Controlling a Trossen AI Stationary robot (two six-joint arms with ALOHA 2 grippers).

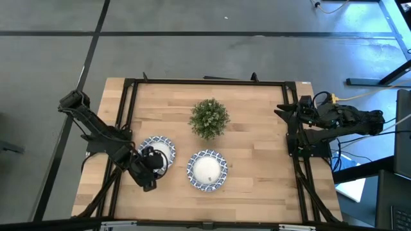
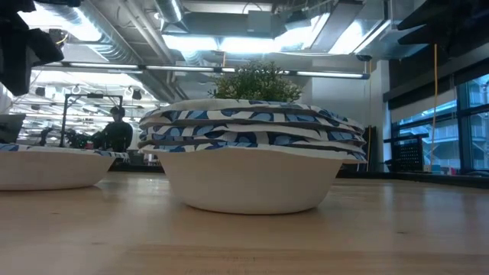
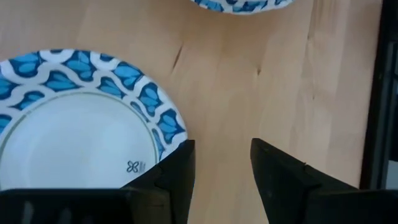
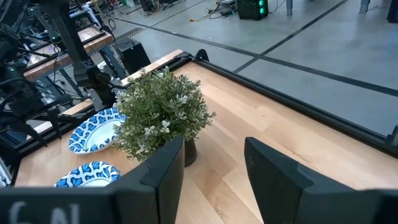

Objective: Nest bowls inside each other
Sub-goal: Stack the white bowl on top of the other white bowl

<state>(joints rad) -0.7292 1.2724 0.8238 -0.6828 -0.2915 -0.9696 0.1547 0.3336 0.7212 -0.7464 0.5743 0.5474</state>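
Left hand (image 1: 156, 162) of mine hovers with fingers parted, empty, at the rim of a single bowl (image 1: 158, 150) just beside the stacked bowls (image 1: 207, 170) on the surface (image 1: 257, 128). Beyond that stack stands the potted plant (image 1: 209, 118); my right hand (image 4: 211, 168) waits well apart, also parted.

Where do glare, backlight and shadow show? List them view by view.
Low view: ceiling lights blaze behind the stack of bowls, leaving the plant dark against them. High view: even light, no hard shadows on the table. Left wrist view: the single bowl has a bright white inside without glare; the left gripper reads as black shapes.
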